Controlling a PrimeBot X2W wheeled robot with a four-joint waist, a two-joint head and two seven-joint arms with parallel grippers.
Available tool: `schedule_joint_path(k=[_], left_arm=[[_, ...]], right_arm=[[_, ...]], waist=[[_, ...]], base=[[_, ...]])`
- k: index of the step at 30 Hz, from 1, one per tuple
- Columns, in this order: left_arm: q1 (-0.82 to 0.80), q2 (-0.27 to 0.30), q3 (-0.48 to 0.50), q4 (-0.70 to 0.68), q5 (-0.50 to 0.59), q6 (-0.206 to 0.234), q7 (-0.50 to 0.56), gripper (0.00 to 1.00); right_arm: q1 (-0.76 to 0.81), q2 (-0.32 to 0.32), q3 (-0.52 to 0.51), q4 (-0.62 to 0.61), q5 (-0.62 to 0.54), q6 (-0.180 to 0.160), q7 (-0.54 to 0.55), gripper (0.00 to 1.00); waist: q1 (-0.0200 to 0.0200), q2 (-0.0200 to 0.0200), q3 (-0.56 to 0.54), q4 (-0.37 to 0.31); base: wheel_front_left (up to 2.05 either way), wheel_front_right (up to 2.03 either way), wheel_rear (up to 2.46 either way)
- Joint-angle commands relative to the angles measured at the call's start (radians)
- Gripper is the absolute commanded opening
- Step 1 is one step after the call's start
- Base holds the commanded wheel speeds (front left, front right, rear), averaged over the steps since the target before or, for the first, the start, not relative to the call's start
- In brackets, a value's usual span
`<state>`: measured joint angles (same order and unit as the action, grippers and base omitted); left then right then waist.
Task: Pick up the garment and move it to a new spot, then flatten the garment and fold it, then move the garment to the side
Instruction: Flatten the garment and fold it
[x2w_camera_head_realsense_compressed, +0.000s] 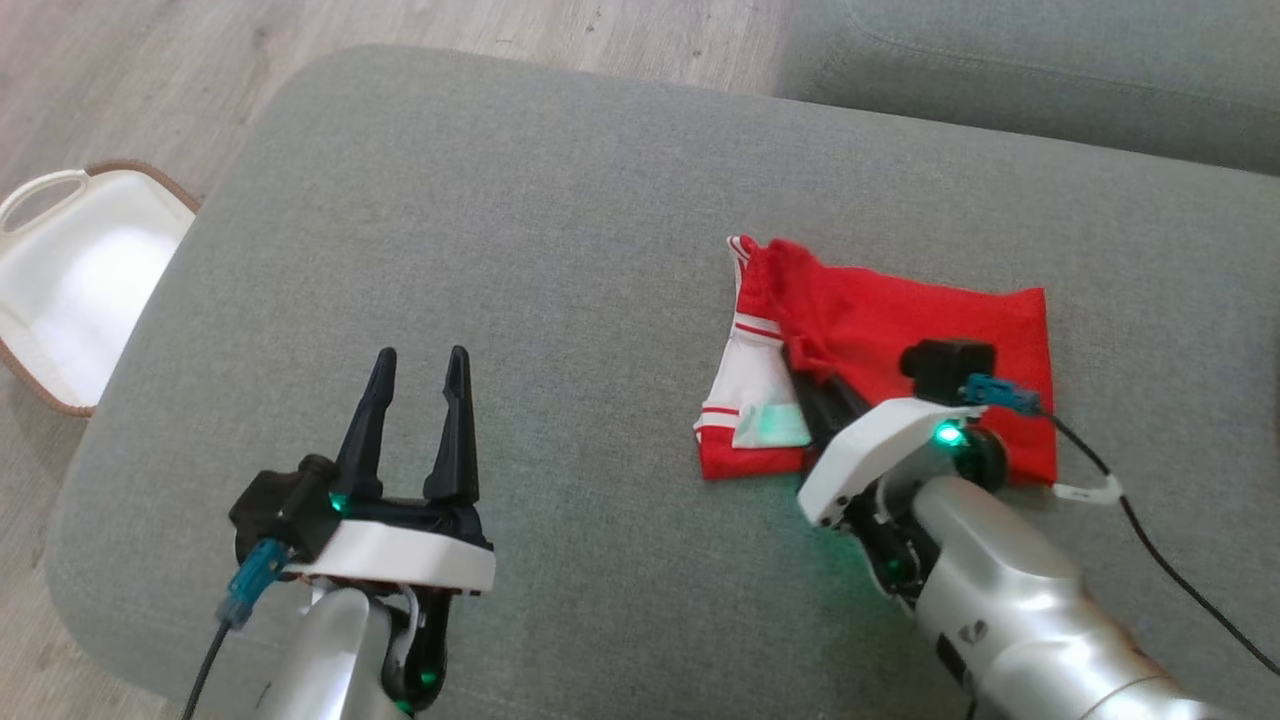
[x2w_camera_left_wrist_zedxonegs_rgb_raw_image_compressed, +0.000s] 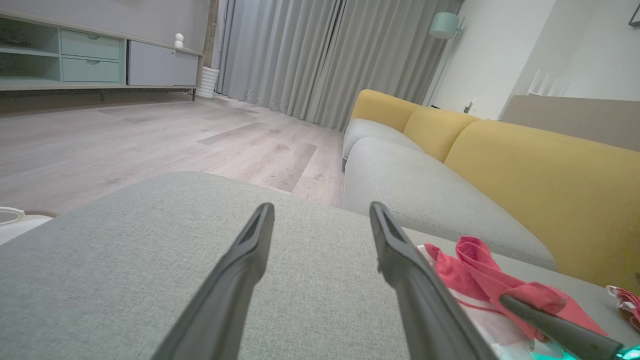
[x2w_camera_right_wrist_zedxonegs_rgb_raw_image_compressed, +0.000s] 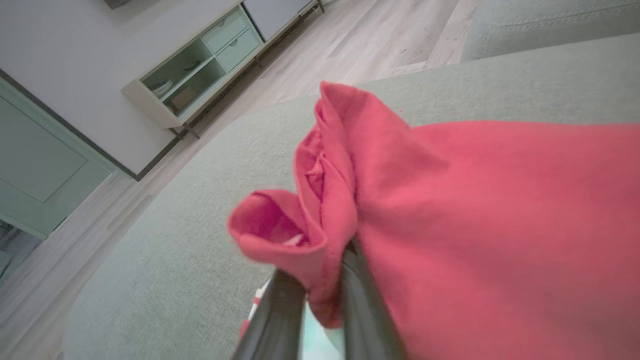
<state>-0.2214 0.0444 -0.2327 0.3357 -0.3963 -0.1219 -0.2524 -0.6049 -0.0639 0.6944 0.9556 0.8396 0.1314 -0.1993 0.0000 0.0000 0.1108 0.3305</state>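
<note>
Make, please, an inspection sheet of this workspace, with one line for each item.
Surface: grey cushion, plain fabric.
Job's things: red and white garment lies on the cushion's right part, one edge bunched up.
Clutter: white basket on the floor, left of the cushion.
Grippers: left gripper open, holding nothing; right gripper shut on a fold of the garment.
Cables: black cable runs from the right wrist across the cushion.
Surroundings: wooden floor, yellow sofa back, grey curtains.
</note>
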Motion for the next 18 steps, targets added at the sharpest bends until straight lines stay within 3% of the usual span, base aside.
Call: schedule_joint_path(k=[1, 10, 15, 18], left_arm=[[-0.051, 0.006, 0.024, -0.029, -0.009, 0.008, -0.009, 1.0], [-0.064, 0.007, 0.039, -0.017, -0.004, 0.01, -0.009, 1.0], [-0.063, 0.009, 0.061, -0.029, -0.001, 0.009, -0.009, 1.0], [-0.058, 0.008, 0.081, -0.042, 0.003, 0.011, -0.009, 1.0]], right_arm=[[-0.031, 0.014, 0.03, -0.03, 0.014, -0.001, -0.008, 1.0], [-0.06, 0.014, 0.203, -0.146, 0.148, -0.001, -0.02, 1.0], [-0.11, 0.014, 0.173, -0.095, 0.109, -0.001, -0.056, 1.0], [-0.14, 0.007, 0.089, -0.055, 0.021, -0.001, -0.061, 1.0]], waist=[[0.0, 0.0, 0.003, -0.004], [0.0, 0.0, -0.011, -0.067], [0.0, 0.0, -0.029, -0.125], [0.0, 0.0, -0.036, -0.161]], base=[[0.0, 0.0, 0.0], [0.0, 0.0, 0.0], [0.0, 0.0, 0.0], [0.0, 0.0, 0.0]])
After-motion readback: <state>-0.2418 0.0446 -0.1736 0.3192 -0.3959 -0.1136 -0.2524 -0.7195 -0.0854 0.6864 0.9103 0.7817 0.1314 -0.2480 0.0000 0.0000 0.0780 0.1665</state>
